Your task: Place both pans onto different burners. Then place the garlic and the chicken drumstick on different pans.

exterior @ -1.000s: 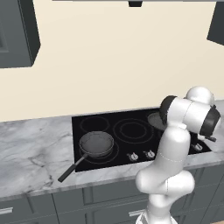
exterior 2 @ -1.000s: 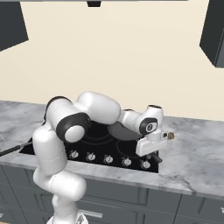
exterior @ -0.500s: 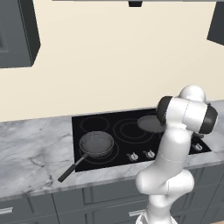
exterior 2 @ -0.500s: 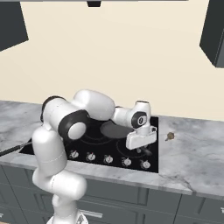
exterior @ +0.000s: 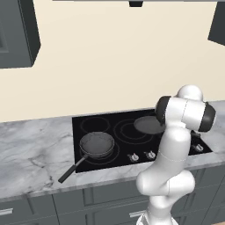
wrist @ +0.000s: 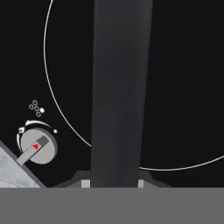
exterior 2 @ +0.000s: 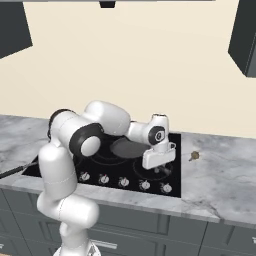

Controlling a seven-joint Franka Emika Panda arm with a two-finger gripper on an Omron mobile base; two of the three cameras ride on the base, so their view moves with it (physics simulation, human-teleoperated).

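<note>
The cooktop (exterior: 110, 132) is glossy black with thin grey ring outlines. Both pans, one (exterior: 96, 144) speckled inside and one (exterior 2: 126, 148) plain, are dark grey. The bench (exterior: 30, 145) is white-grey veined marble. A knob (wrist: 38, 148) is silver with a red mark.

A cream wall (exterior: 110, 66) rises behind the grey marble counter (exterior: 30, 149), dark grey cabinets (exterior: 17, 35) above and below.

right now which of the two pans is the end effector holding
The shallower pan, over the rings on the cooktop's right side: the end effector is shut on its handle. The deeper pan sits alone on the front left burner.
</note>
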